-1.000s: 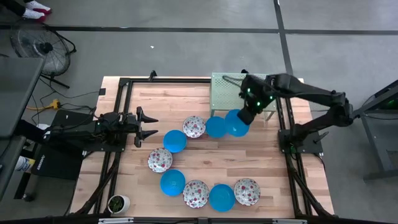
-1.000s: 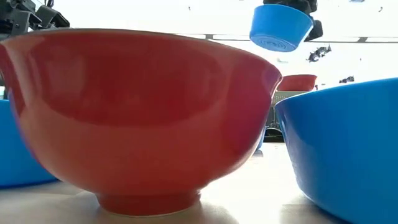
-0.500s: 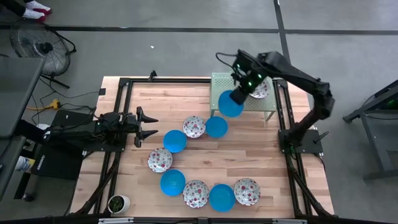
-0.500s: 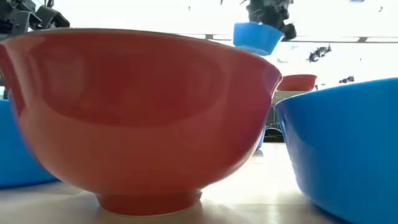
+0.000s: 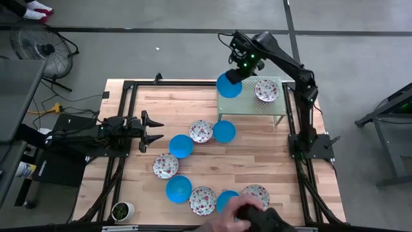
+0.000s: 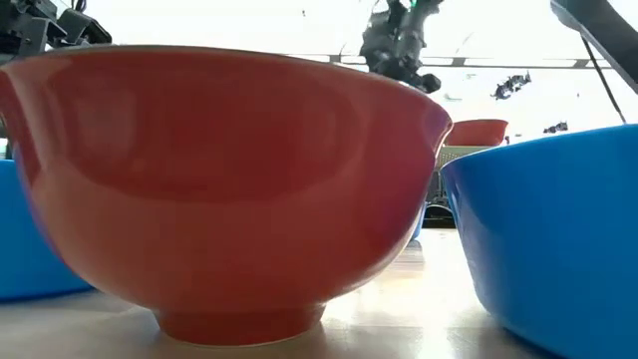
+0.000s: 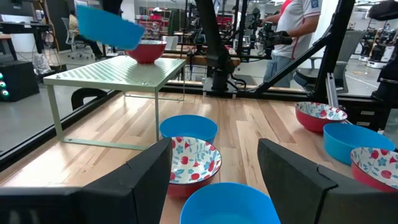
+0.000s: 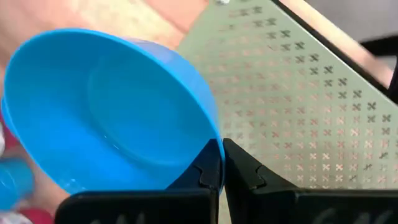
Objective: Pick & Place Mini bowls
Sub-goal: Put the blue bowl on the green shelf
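High view: the right gripper is pinching a blue bowl by its rim over the 10 o'clock corner of the green perforated stand, where a floral bowl is sitting; a person's hand is reaching in at 6 o'clock, seen nowhere else. The left gripper is waiting at 9 o'clock, fingers spread.

Right wrist view: the fingertips are closed on the blue bowl's rim.

Half a second ago the bowl was hanging over the stand's 6 o'clock edge, and no hand was showing.
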Robot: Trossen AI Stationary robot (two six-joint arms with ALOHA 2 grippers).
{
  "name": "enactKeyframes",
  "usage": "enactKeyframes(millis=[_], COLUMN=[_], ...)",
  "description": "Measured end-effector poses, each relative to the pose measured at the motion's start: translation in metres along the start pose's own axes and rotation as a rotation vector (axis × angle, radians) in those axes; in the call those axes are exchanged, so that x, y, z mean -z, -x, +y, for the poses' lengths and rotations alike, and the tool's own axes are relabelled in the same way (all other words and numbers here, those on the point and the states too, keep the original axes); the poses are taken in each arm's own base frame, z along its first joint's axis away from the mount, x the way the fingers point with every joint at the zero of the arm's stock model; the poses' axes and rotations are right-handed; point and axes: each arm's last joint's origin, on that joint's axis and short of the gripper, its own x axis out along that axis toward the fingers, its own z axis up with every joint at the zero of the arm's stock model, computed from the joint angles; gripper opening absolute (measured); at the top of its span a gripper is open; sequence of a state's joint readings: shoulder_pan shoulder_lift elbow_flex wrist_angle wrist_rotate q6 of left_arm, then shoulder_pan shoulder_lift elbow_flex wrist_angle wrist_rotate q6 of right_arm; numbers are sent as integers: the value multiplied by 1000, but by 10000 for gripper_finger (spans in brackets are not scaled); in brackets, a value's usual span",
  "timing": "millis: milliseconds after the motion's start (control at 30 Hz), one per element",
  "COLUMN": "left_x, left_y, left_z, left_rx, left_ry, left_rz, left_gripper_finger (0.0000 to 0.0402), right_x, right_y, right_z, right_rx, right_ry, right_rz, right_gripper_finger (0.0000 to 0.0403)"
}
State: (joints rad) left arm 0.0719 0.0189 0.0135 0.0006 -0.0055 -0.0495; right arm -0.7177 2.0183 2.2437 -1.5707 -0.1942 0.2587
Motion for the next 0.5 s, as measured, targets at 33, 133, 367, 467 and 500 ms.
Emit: enactKeyframes(millis=[33,133,367,467,500], left_x=[0,0,0,0,0], left_y=[0,0,0,0,0], left_z=[0,0,0,0,0], left_rx=[0,0,-1,-1,-1], left_ry=[0,0,0,0,0], left_rz=[0,0,0,0,0], left_gripper_finger=[232,232,232,232,232], right_x=[-3,-5,-3,-2,-2], right_y=[-4,-10,-24,-30,-32], right_z=[-4,-13,-23,-27,-29], right_rx=[5,11,1,13,17], right_ry=[-36,-131,-256,-280,-295], right_rz=[9,33,101,127,134], right_gripper_finger=[0,0,0,0,0])
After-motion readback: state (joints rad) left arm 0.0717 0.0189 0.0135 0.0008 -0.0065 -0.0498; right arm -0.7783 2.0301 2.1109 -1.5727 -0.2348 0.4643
